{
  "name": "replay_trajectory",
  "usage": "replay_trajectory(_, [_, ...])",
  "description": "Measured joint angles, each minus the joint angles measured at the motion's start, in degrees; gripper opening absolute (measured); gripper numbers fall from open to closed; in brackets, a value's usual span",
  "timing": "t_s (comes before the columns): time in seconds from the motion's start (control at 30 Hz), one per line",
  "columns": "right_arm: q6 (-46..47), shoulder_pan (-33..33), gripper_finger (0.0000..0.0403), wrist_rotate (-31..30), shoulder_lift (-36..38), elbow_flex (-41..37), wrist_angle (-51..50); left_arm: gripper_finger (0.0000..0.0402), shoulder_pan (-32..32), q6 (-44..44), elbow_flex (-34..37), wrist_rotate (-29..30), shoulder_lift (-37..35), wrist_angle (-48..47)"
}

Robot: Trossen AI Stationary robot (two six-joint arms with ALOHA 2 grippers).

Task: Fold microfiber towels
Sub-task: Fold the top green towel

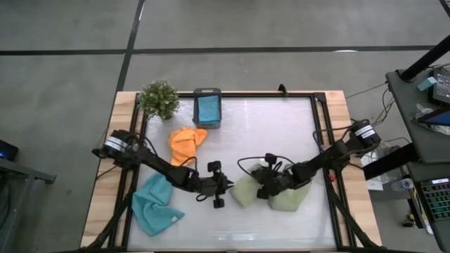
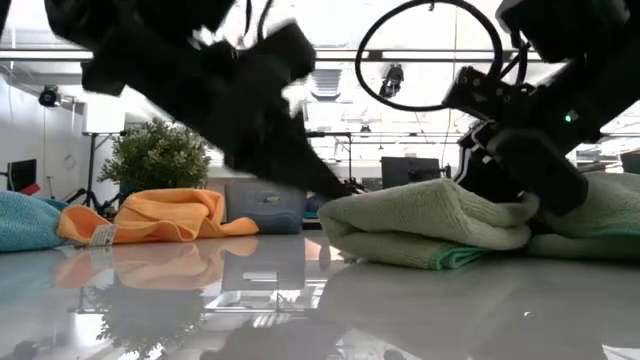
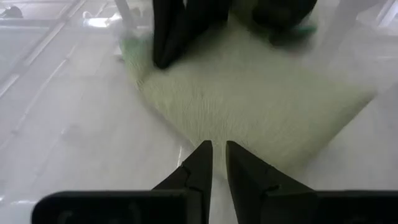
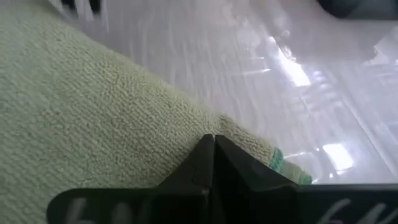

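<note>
A folded sage green towel (image 1: 246, 191) lies flat on the white table between my two grippers. A second sage green towel (image 1: 290, 202) lies right behind it, toward the table's right edge. My right gripper (image 4: 213, 142) is shut, with its tips down on the folded towel (image 4: 93, 124). My left gripper (image 3: 216, 149) stands at the towel's left corner (image 3: 205, 134), its fingers close together with nothing between them. An orange towel (image 1: 186, 143) and a light blue towel (image 1: 155, 205) lie crumpled on the left. My right gripper rests its shut fingertips on the folded towel's top face, close to an edge (image 4: 236, 134). The fingers slant down from the table's right side, and the towel lies flat on the table under them. My left gripper is at the towel's corner; whether it touches, I cannot tell.
A small dark box (image 1: 207, 107) with a blue cloth in it stands at the far edge, beside a potted plant (image 1: 159, 98). The black frame rail (image 1: 320, 126) runs along the table's sides. Bare white table (image 1: 274, 133) lies between the box and the green towels.
</note>
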State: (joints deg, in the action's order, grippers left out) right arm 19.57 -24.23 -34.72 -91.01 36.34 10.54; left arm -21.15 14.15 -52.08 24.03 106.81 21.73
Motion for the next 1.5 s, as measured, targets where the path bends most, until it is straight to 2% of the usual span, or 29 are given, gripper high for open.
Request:
replay_trajectory(0.2, [-0.09,0.02,0.0009,-0.25,-2.66,0.54,2.00,0.0033,-0.17,-2.40,-0.38,-2.80,-2.90,2.38])
replay_trajectory(0.5, [0.67,0.00,0.0008,-1.79,-5.47,2.24,2.62,0.0033,-0.14,-2.56,-0.50,-3.09,3.60,12.66])
replay_trajectory(0.67, [-0.13,0.02,0.0008,-2.84,-5.73,2.49,3.57,0.0033,0.13,-2.30,-0.86,-5.59,8.13,17.77])
replay_trajectory(0.97, [-1.65,1.97,0.0008,-2.54,-5.45,1.98,4.59,0.0033,1.18,3.68,-2.00,-11.49,12.74,18.27])
replay_trajectory(1.3, [-5.08,4.39,0.0009,-2.16,-3.39,-0.55,4.46,0.0033,1.23,5.46,-1.46,-12.92,12.06,15.32])
replay_trajectory(1.5, [-6.10,4.59,0.0009,-2.61,0.71,-0.79,0.19,0.0033,1.18,5.07,-1.37,-13.15,9.43,10.90])
